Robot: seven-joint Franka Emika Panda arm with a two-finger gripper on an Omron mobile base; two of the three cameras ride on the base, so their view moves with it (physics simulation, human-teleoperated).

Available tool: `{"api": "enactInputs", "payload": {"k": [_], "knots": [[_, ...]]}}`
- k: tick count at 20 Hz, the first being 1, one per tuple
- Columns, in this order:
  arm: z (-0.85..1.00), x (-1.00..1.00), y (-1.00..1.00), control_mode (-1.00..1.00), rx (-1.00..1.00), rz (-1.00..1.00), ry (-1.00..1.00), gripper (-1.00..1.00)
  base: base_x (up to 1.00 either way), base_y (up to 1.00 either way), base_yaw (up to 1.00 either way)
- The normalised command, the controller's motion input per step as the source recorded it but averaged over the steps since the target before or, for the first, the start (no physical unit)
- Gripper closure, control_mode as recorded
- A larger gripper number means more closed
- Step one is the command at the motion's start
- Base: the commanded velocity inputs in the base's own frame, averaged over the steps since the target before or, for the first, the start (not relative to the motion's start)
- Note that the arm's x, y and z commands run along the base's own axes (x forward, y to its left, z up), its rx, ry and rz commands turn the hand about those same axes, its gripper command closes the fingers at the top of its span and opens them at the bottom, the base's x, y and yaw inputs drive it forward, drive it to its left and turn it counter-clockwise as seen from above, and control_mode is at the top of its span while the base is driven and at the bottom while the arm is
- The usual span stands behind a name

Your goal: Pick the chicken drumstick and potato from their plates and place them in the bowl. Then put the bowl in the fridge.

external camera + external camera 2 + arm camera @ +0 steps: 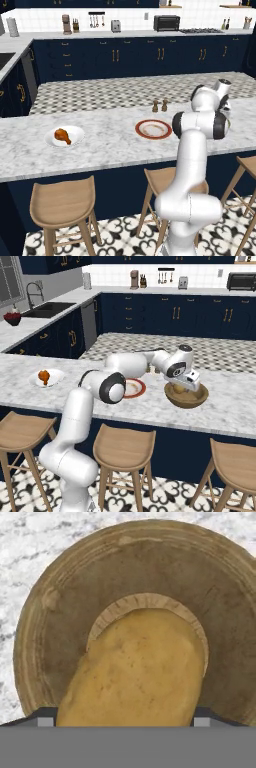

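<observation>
Potato (137,672) at the lower centre of the hand view, held above the wooden bowl's floor between the hand's (122,722) two widely spread finger tips. In the right base view the hand (184,387) hangs over the bowl (192,401) at centre right on the marble desk (225,416). The red-rimmed plate (153,129), at the frame's centre, is bare. The chicken drumstick (62,135) lies untouched on the white plate (75,132) at centre left. By these views, the potato's transfer is about complete; the drumstick's move and carrying the bowl to the fridge remain
</observation>
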Motion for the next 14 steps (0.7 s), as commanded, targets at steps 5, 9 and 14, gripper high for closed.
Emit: {"api": "enactInputs", "payload": {"k": [5, 9, 14], "knots": [[-0.43, 0.0, -0.06, -1.0, -0.02, 0.06, 0.08, -1.0, 0.0, 0.0, 0.0], [-0.42, 0.21, 0.0, -1.0, -0.02, 0.05, 0.02, -1.0, 0.0, 0.0, 0.0], [-0.1, 0.07, 0.0, -1.0, 0.0, 0.09, 0.03, -1.0, 0.0, 0.0, 0.0]]}}
